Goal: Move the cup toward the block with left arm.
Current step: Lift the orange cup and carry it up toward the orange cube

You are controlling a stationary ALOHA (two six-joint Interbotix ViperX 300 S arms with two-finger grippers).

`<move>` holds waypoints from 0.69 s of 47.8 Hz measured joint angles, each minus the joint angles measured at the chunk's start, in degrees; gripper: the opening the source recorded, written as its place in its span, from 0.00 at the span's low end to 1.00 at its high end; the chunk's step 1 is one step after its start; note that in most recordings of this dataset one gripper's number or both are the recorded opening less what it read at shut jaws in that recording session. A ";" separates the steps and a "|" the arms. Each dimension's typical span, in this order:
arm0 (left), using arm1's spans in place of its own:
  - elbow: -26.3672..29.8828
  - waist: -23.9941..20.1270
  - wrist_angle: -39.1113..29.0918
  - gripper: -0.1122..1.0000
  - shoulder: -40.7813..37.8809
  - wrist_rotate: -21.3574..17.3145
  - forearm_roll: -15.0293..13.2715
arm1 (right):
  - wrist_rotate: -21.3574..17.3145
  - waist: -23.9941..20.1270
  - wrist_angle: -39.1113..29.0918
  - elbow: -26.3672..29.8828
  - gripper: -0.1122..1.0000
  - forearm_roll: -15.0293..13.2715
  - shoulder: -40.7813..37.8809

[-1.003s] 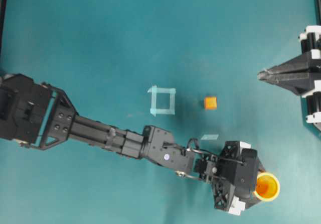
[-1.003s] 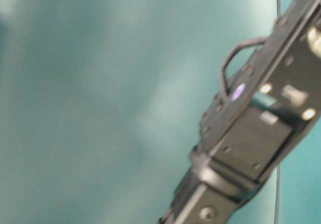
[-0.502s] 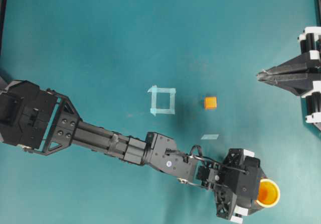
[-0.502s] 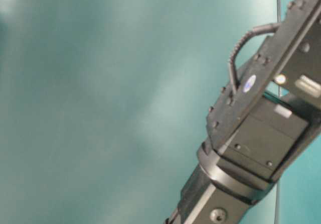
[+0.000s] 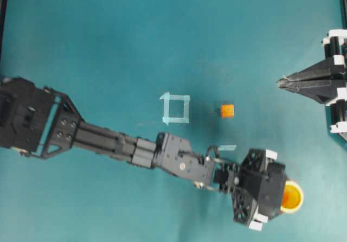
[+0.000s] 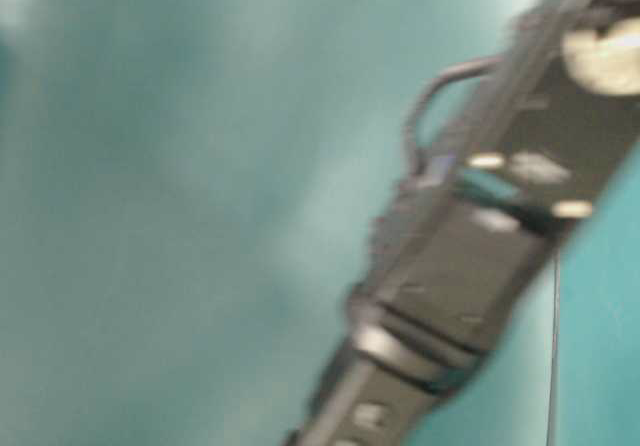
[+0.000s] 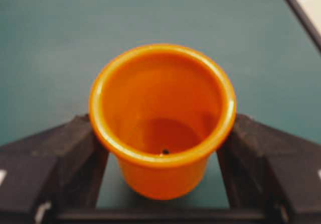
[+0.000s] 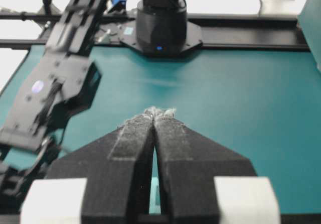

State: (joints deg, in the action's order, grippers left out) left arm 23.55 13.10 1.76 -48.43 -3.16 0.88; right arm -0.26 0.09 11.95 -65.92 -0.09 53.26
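Glossy, smooth orange plastic on the cup (image 7: pixel 163 118), sheen strongest along the rounded rim. Matt, faintly grainy black plastic on the left gripper (image 7: pixel 161 184) fingers at either side of it. Rough, fuzzy dark padding on the right gripper (image 8: pixel 154 114) fingertips, frayed pale at the ends; smooth white plastic behind. Matt teal table (image 5: pixel 108 46) beneath.

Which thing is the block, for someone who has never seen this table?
Start at the pale tape square near the middle of the teal table. Just right of it sits the block, a tiny orange cube. Its flat square faces set it apart from the larger round orange cup held between the left arm's jaws.
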 measured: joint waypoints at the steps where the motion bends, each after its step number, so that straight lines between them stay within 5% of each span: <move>1: -0.44 -0.35 0.00 0.66 0.62 -0.18 0.00 | 0.00 0.00 -0.09 0.00 0.10 -0.09 0.00; 33: -18.81 -11.51 3.78 0.66 16.00 -0.44 0.09 | 0.00 0.00 -2.02 0.00 0.10 0.00 -0.09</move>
State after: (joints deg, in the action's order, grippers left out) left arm 4.75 1.58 5.54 -32.43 -3.60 0.97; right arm -0.26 0.09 9.93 -65.92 -0.09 53.17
